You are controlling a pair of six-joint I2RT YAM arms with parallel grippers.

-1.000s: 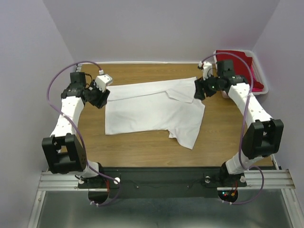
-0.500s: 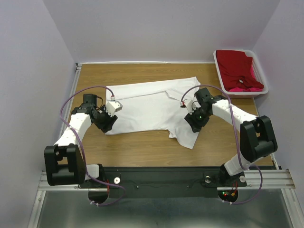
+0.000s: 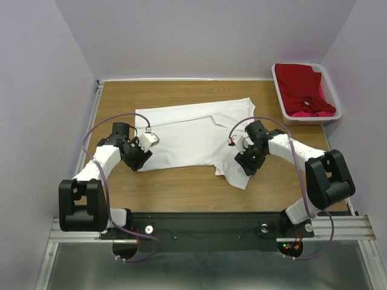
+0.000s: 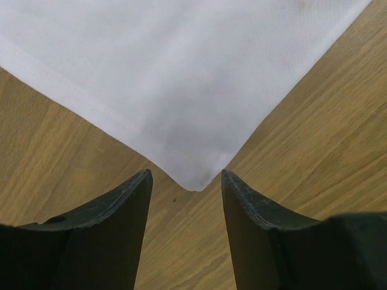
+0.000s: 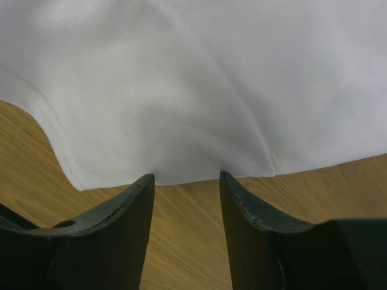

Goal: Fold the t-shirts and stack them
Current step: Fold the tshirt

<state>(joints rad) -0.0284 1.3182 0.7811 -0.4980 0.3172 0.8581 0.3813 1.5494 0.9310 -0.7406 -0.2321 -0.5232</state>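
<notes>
My left claw point(image 4: 186, 178) is spread wide, its two fingers low over the tabletop point(image 3: 181, 187) with the near left corner of the white t-shirt point(image 3: 193, 136) pointing into the gap between them. My right claw point(image 5: 186, 178) is spread too, facing the shirt's near right edge beside a sleeve; neither pinches anything yet.

The shirt lies mostly flat in the middle of the tabletop, with a fold line across its upper part. I judge it light, thin and limp: it will sag and drag behind whatever point I lift, and a single layer may slip. So I would take it at the stitched hem, at this corner and along that edge, both sides together.

The white basket point(image 3: 278, 84) sits at the far right corner, holding the red t-shirt point(image 3: 299, 84) and a bit of pink t-shirt point(image 3: 302, 112), both crumpled.
</notes>
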